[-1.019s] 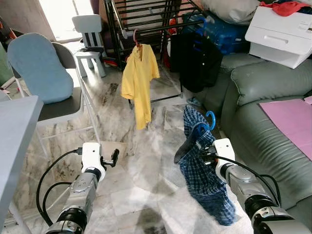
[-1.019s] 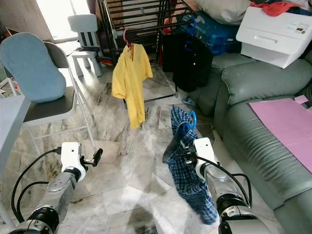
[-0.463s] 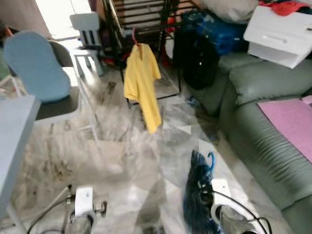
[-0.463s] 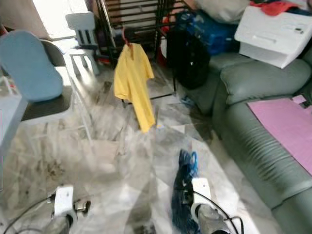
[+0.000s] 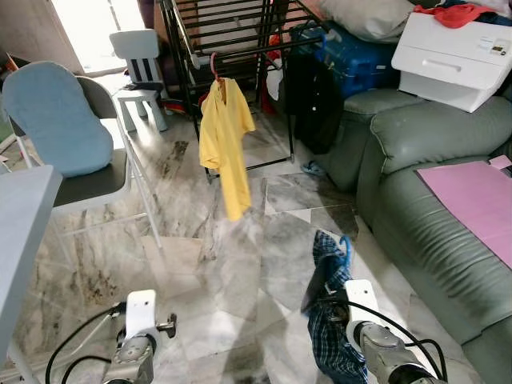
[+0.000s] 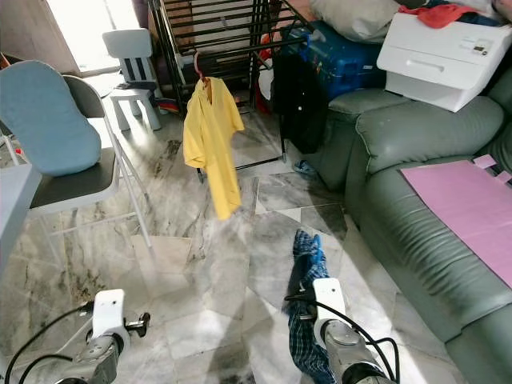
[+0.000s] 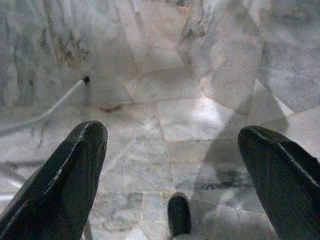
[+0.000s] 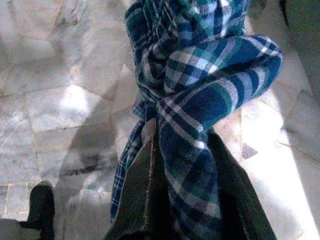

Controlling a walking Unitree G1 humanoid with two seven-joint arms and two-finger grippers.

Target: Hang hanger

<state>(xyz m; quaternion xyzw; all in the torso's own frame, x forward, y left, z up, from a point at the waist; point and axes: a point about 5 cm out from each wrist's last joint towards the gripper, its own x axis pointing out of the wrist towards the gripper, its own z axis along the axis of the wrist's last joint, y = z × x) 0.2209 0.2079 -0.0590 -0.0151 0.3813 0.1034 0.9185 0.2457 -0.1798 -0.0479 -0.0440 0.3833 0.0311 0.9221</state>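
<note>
Hanger point(image 5: 345, 246), blue, draped with a blue plaid shirt point(image 5: 328, 316), is held low over the marble floor point(image 5: 232, 264) by the right gripper point(image 8: 186, 150), whose fingers are clamped on the bunched cloth and hanger. Only the blue hook tip is seen above the fabric. The drying rack point(image 5: 232, 36) stands well apart, across the floor, with a yellow shirt point(image 5: 224, 140) and a black garment point(image 5: 314, 100) already hung on its rails. A green sofa point(image 5: 432, 184) lies to the right and a folding chair point(image 5: 72, 136) to the left. The left gripper point(image 7: 172, 150) is held low, its fingers spread with nothing between them.

Judgement: the carry to the rack is in hand. The hook should be kept upright and clear of the cloth, raised to rail height before approach, and aimed at the free rail between the two hung garments.

Against the frame of one second ago, the rack and sofa sit differently in the picture, which is camera motion; relative to the camera, both arms are lower, and the shirt hangs nearer the bottom edge.
</note>
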